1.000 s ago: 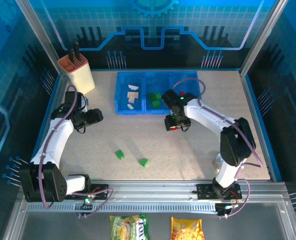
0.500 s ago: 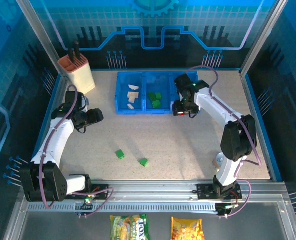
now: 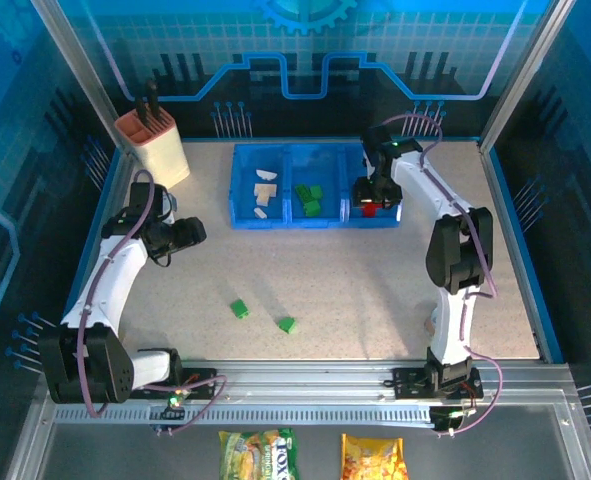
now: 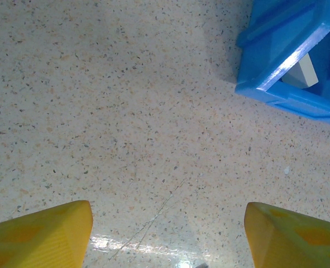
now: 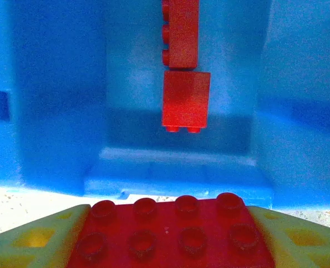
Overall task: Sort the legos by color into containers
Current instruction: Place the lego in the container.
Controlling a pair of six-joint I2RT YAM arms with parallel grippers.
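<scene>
A red lego [image 5: 170,234] is held clamped in the right gripper [image 3: 368,205] at the bottom of the wrist view, and should be carried past the near wall of the containers [image 5: 176,173] before release beside the two red legos [image 5: 186,103] above.

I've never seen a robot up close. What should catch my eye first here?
A studded red brick clamped in the right pincer, at the near wall of the blue tray's right-hand bin, where two more red bricks already lie. After that, two green bricks lying loose on the speckled table, in front of the tray.
</scene>
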